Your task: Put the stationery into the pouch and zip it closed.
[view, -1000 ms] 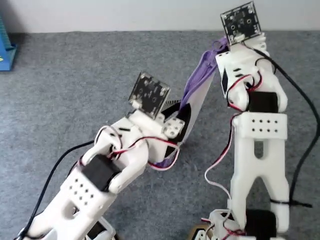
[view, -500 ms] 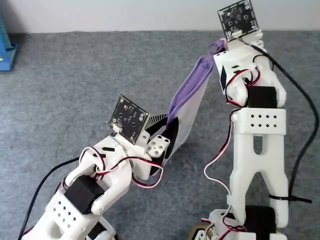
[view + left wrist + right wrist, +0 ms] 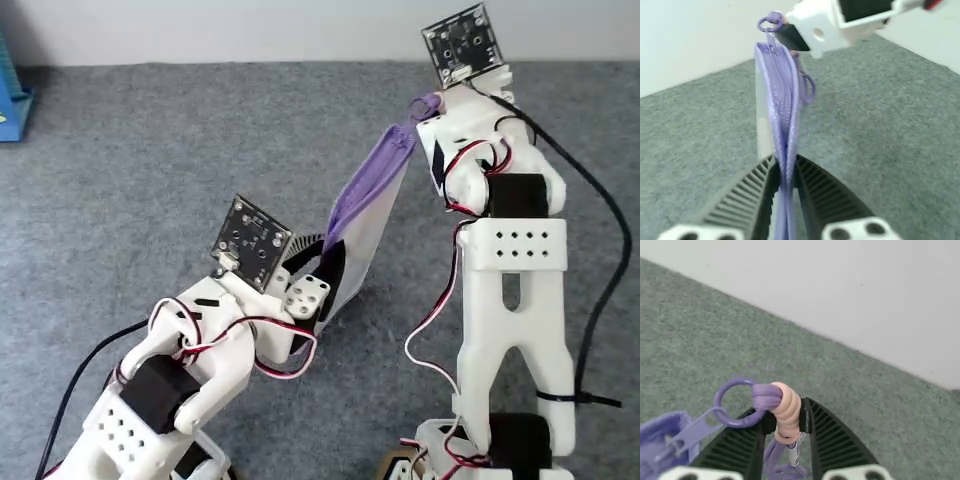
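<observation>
A purple and white pouch (image 3: 365, 210) hangs stretched in the air between my two arms. My left gripper (image 3: 322, 275) is shut on the pouch's near end; in the left wrist view the purple zipper edge (image 3: 782, 115) runs between its black fingers (image 3: 812, 182). My right gripper (image 3: 432, 112) is shut on the far end, by the back wall. In the right wrist view its fingers (image 3: 827, 432) pinch a peach-coloured bead (image 3: 786, 412) on the zipper pull, with a purple ring (image 3: 735, 400) beside it. The pouch's inside is hidden.
Grey carpet (image 3: 150, 150) covers the table, with a pale wall (image 3: 250, 30) along the back. A blue object (image 3: 10, 95) sits at the far left edge. Black cables (image 3: 590, 250) trail beside the right arm.
My left arm has drawn back toward the front left, carrying the pouch's near end with it. The right gripper shifted slightly left, and the pouch now hangs longer and straighter.
</observation>
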You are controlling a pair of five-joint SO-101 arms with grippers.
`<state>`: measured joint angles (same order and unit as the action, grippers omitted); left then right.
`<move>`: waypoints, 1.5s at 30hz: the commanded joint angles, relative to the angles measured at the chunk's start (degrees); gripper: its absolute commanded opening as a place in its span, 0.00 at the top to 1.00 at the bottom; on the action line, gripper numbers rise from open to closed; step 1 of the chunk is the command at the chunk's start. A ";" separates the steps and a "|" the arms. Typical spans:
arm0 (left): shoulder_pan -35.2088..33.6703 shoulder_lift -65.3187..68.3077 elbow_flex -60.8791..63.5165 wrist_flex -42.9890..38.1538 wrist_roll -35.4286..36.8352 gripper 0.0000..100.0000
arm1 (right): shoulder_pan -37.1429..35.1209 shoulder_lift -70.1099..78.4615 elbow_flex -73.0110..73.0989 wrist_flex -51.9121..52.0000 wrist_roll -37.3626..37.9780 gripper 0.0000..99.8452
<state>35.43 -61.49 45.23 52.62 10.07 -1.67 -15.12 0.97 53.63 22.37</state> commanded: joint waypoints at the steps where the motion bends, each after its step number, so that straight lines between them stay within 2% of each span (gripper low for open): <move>1: -4.22 -2.37 -1.45 0.26 -0.53 0.91 | -0.04 -2.95 -4.04 2.07 -0.09 0.99; 6: -10.64 -2.37 -3.30 0.26 -0.44 0.82 | -0.13 -3.03 -4.04 2.68 -3.25 0.99; 14: -18.73 -2.73 -3.65 3.43 -0.26 0.81 | -2.42 -3.03 -4.04 5.32 -4.84 0.99; 17: -19.60 -6.24 -3.65 6.95 2.11 0.81 | -3.30 -2.86 -4.04 6.99 -4.92 0.99; 23: -19.87 -16.70 1.36 12.75 2.29 0.81 | -4.62 -2.59 -4.04 7.25 -6.77 0.99; 29: -20.48 -28.84 8.13 13.63 2.29 0.81 | -5.32 -2.42 -3.96 12.26 -6.86 0.99; 37: -36.13 -35.34 13.41 13.71 2.29 0.81 | -4.97 -2.95 -3.96 17.98 -6.95 0.99; 45: -41.67 -37.80 18.15 13.71 2.29 0.81 | -4.97 -2.95 -3.96 20.70 -8.62 0.99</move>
<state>-4.57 -98.42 62.99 66.24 11.74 -6.24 -15.12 -0.09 73.67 15.69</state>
